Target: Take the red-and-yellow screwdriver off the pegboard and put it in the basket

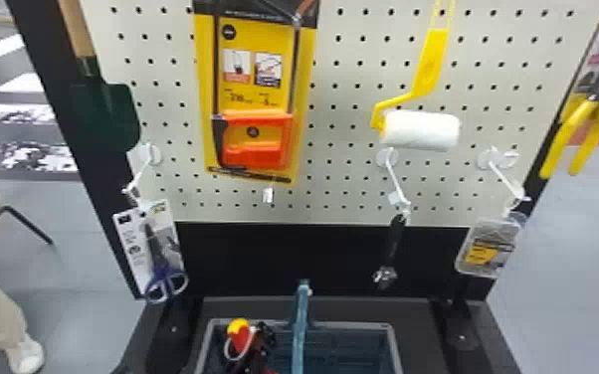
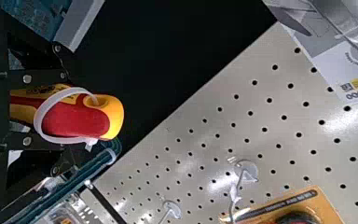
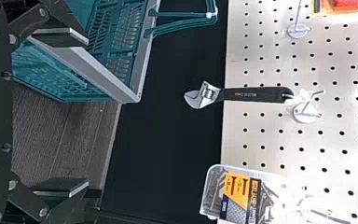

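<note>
- At the far left of the board, from where I stood, a trowel (image 1: 117,117) with a wooden handle and a dark green blade hung blade down.
- Just below it, a pair of blue-handled scissors (image 1: 156,253) hung on its card from a white hook.
- Farther right and low down, the left gripper (image 1: 259,343) had its 2 flat fingers closed on the screwdriver (image 1: 240,335), with the red-and-yellow handle right by them. A pale loop ran round that handle, and its yellow end stuck out past the fingers.
- That pair showed over the left part of the basket (image 1: 358,326), inside the line of the rim; how far down they were, I couldn't tell.
- Above, an orange-handled saw (image 1: 263,159) sat against its yellow card on the pegboard (image 1: 348,74).
- Right of the screwdriver, the basket's blue-green handle (image 1: 300,323) stood up near the middle.
- Next came an adjustable wrench (image 1: 393,243), jaw end down from its hook, with a white paint roller (image 1: 420,130) above it.
- Beyond that hung a clear box of screws (image 1: 490,248), then yellow-handled pliers (image 1: 584,117) at the far right.
- In the right wrist view, the right gripper (image 3: 87,112) had its 2 fingers spread wide near the basket.
</note>
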